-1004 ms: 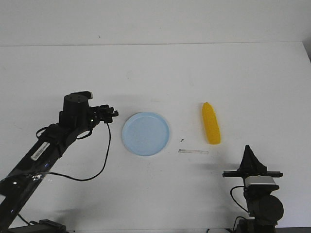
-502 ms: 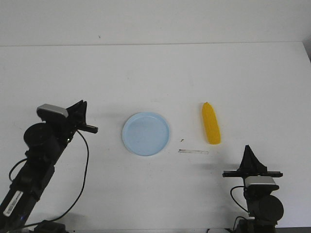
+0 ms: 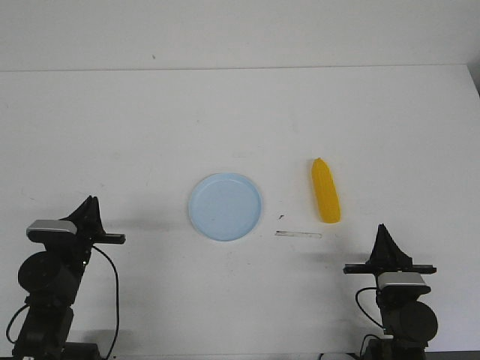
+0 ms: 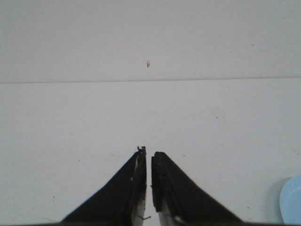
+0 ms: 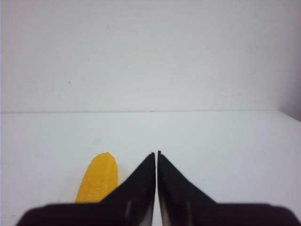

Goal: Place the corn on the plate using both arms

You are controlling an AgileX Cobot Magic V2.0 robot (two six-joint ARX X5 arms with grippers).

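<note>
The yellow corn (image 3: 325, 190) lies on the white table, right of the pale blue plate (image 3: 225, 206), its tapered tip pointing away. The plate holds nothing. My left gripper (image 3: 90, 204) sits at the near left, well away from the plate, shut with nothing between its fingers (image 4: 148, 153). A sliver of the plate (image 4: 292, 200) shows at the edge of the left wrist view. My right gripper (image 3: 383, 229) rests at the near right, just in front of the corn, also shut and empty (image 5: 156, 153). The corn (image 5: 98, 178) lies beside that gripper's fingers, apart from them.
A thin pale strip (image 3: 298, 234) lies on the table between the plate and the corn, near a small dark speck (image 3: 280, 217). The table's far edge (image 3: 240, 69) meets a plain wall.
My left arm has drawn back from beside the plate's left side to the near left corner of the table. The right arm, corn and plate have not moved.
</note>
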